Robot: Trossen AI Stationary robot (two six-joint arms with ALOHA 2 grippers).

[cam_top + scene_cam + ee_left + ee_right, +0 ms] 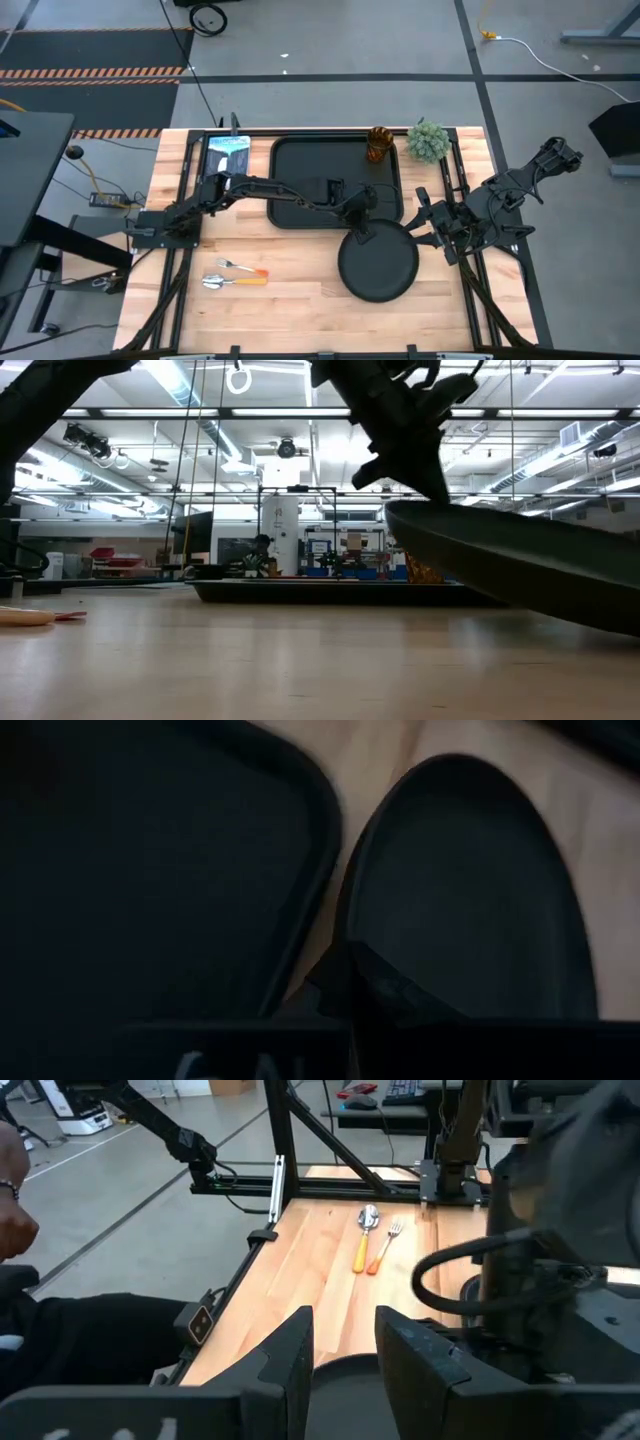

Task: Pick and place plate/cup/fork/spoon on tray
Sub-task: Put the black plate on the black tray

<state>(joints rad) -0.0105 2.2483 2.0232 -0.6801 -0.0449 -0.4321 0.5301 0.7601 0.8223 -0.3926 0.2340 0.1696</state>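
Your left tool (pixel 358 228) is clamped on the near-tray rim of the plate (pixel 378 266), which the low view shows tilted, that edge lifted off the desk (pixel 290 300). The tray (pixel 300 165) lies just beyond the tool, its edge almost touching the plate (long axis running across the desk). The plate is round, matte black, raised-rimmed. Your right tool (pixel 340 1350) waits beside the plate, fingers apart.

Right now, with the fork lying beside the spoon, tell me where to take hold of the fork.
Take the fork by its orange handle, near the middle, coming straight down with the claw closing across its width. It lies flat on the table, so only the narrow sides offer grip. The spoon lies close beside it, so keep the fingers narrow.
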